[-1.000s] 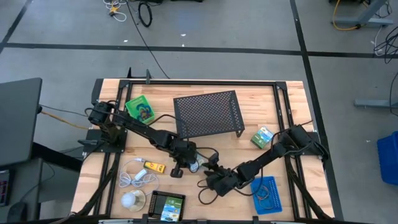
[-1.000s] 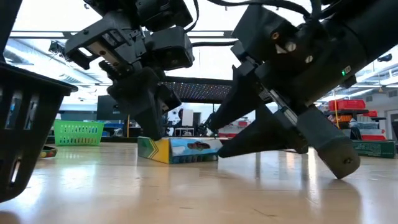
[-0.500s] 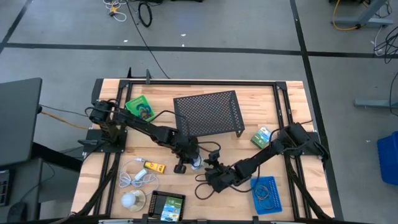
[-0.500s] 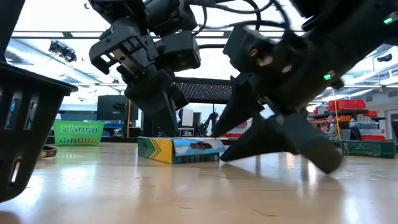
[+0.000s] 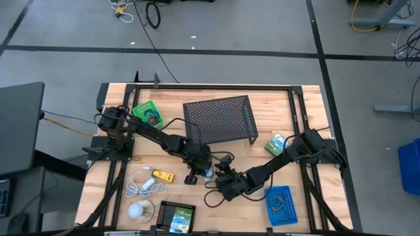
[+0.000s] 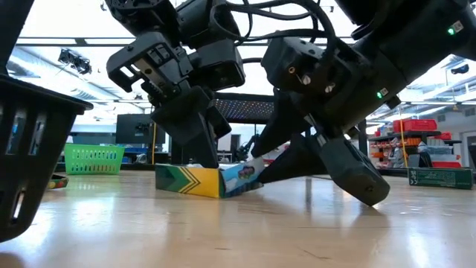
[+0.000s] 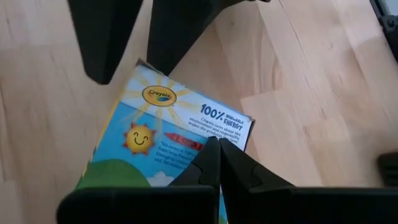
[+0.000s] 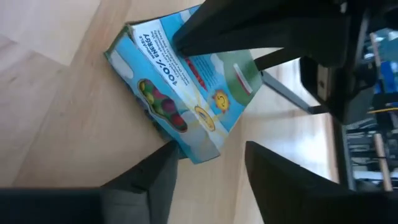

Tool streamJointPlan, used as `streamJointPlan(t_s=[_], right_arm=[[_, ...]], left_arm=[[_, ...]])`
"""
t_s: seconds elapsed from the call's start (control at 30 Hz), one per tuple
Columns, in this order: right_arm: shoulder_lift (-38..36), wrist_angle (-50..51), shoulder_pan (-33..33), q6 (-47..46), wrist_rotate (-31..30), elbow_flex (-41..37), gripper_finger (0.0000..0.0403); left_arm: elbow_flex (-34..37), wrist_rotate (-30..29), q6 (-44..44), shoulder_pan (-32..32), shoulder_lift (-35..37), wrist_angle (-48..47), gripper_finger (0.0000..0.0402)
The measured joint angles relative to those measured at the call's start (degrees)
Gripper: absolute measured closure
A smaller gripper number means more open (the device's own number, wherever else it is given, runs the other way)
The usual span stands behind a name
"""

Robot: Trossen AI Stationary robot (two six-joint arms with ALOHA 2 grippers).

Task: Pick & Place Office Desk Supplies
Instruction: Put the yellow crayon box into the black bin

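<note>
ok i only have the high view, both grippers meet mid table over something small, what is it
Observer: A Crayola crayon box, lying on the table; the left wrist view shows the logo.
Operator: is the left gripper holding it
Observer: No. The left gripper is shut, its tips down on the box's printed face.
Operator: and the right
Observer: The right gripper is open, with a corner of the box at the gap between its fingers.
</note>
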State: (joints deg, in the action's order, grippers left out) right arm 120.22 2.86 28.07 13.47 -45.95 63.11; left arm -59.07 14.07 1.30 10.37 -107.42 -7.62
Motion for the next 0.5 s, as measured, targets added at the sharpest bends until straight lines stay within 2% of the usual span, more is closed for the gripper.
streamJointPlan(t_s=[0.13, 0.37, 0.43, 0.5], right_arm=[[0.2, 0.0, 0.7, 1.3, -0.9, 0.4, 0.0263], [0.2, 0.3, 0.6, 2.1, 1.9, 0.8, 0.0386], [0.2, 0.3, 0.6, 2.7, 3.0, 0.9, 0.0395], [0.2, 0.6, 0.6, 2.3, 4.5, 0.9, 0.0382]], left_arm=[[0.0, -0.2, -0.3, 0.0, 0.0, 0.1, 0.0400], [0.0, 0.2, -0.3, 0.0, 0.0, 0.1, 0.0400], [0.0, 0.3, -0.3, 0.0, 0.0, 0.1, 0.0400], [0.0, 0.3, -0.4, 0.0, 0.0, 0.1, 0.0400]])
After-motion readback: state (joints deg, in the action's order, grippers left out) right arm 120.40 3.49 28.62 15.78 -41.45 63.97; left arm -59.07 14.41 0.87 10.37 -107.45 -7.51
